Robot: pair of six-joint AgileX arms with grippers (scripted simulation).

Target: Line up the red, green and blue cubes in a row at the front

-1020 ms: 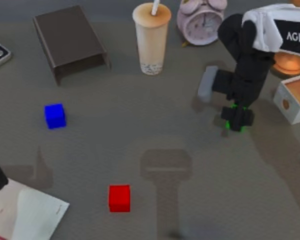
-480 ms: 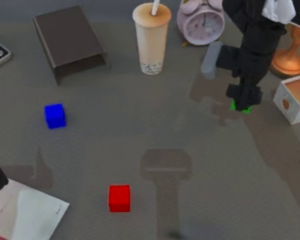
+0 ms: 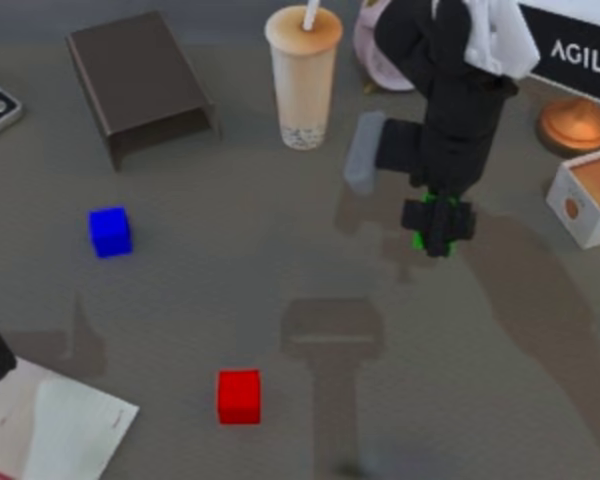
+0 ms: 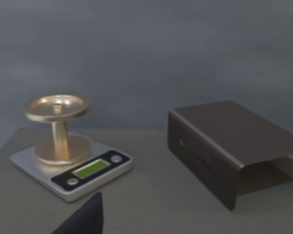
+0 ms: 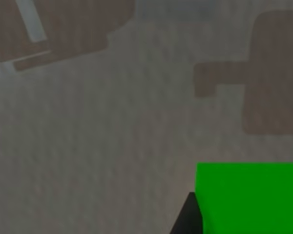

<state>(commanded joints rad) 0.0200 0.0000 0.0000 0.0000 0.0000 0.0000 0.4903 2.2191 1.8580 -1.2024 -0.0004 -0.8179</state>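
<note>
Green cube (image 3: 420, 238) in right gripper (image 3: 437, 228), aloft.

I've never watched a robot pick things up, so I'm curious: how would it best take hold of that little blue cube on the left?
Probably straight down from above, closing on two opposite flat sides. The blue cube sits flat on the table with open space all round, so either pair of sides should do. The right end effector is holding the green cube; the left arm sits parked at the table's left edge.

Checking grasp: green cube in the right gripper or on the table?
In the right gripper: green cube sits between its fingers, above the table.
</note>
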